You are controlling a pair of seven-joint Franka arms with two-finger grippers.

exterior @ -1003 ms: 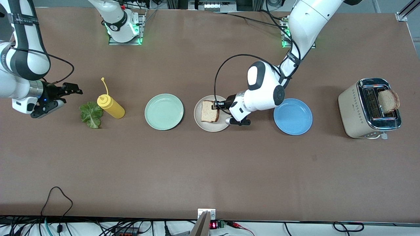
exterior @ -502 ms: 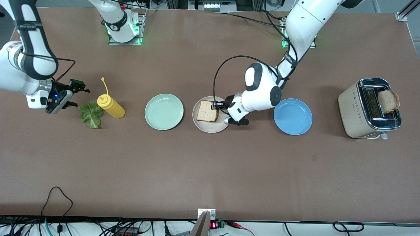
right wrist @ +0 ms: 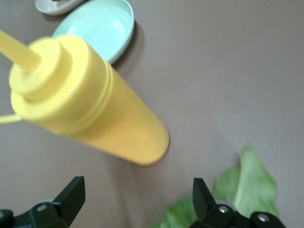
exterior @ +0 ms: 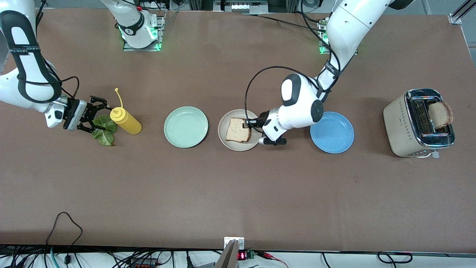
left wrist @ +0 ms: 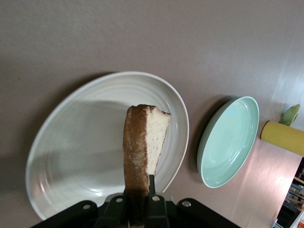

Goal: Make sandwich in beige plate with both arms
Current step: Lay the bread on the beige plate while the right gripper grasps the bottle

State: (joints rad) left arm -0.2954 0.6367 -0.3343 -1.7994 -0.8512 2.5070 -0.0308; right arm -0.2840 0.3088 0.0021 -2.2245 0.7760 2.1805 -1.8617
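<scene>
While the left claw (exterior: pixel 248 123) grips a bread slice (exterior: pixel 238 130) by its edge over the beige plate (exterior: pixel 227 140), ready to lay it flat, the right claw (exterior: pixel 96 114) hangs spread wide above the lettuce (exterior: pixel 105 131), presumably next.

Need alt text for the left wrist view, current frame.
The left gripper, shut on a bread slice, holds it edge-up over the beige plate on the brown table. Beside that plate sits the mint green plate, then part of a yellow bottle with a bit of lettuce.
</scene>
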